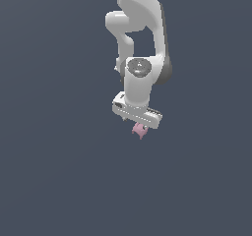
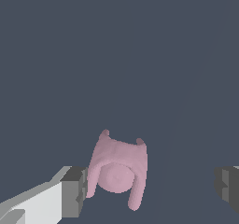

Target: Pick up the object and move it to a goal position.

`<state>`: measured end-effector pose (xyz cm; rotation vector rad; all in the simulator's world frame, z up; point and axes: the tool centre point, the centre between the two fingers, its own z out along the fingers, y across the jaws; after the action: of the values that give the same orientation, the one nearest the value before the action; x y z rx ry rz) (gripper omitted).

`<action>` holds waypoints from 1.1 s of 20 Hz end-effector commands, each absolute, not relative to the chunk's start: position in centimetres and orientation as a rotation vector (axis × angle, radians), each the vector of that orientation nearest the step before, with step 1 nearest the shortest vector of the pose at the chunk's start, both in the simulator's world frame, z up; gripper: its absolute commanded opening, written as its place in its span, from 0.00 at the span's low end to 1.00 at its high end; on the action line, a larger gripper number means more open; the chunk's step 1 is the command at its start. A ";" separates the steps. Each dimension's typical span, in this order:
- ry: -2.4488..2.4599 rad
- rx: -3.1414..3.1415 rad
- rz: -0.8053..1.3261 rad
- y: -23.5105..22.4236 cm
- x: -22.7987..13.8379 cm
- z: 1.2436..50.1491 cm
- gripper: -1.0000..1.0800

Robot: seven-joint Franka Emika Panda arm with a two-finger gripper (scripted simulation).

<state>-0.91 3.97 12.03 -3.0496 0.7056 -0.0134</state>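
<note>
The object [image 2: 117, 171] is a small pale pink lump with stubby protrusions. In the wrist view it lies between the two dark finger pads [image 2: 74, 190], close against one pad and well apart from the other. My gripper [image 2: 151, 188] is open, its jaws spread wide around the lump. The exterior view has the object [image 1: 140, 130] peeking out just under the white hand of the gripper [image 1: 140, 124], with the arm reaching straight down from above. The fingers themselves are mostly hidden there.
A plain dark grey-blue surface [image 1: 59, 171] fills both views. Nothing else shows on it, and no goal marker is visible.
</note>
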 end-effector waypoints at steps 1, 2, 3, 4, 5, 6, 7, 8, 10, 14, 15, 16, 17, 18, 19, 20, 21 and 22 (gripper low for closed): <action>0.789 -3.031 -0.010 4.7 -1.2 11.4 0.96; 0.820 -3.024 -0.009 5.0 -1.3 11.1 0.96; 0.849 -3.016 -0.007 5.2 -1.4 10.9 0.96; 0.876 -3.009 -0.006 5.5 -1.5 10.7 0.96; 0.902 -3.003 -0.005 5.7 -1.6 10.5 0.96; 0.926 -2.996 -0.005 5.9 -1.7 10.3 0.96; 0.948 -2.990 -0.004 6.1 -1.8 10.1 0.96; 0.969 -2.984 -0.003 6.3 -1.9 9.9 0.96; 1.005 -2.973 -0.002 6.6 -2.1 9.7 0.96; 1.057 -2.957 -0.001 7.1 -2.3 9.2 0.96; 1.066 -2.954 0.000 7.1 -2.3 9.2 0.96; 1.074 -2.952 0.000 7.2 -2.4 9.1 0.96; 1.079 -2.950 0.000 7.2 -2.4 9.1 0.96; 1.083 -2.949 0.000 7.3 -2.4 9.0 0.96; 1.086 -2.948 0.000 7.3 -2.4 9.0 0.96; 1.087 -2.948 0.000 7.3 -2.4 9.0 0.96; 1.081 -2.950 0.000 7.3 -2.4 9.0 0.96; 1.081 -2.950 0.000 7.3 -2.4 9.0 0.96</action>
<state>-2.41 7.30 9.03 -2.9499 1.0803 0.0005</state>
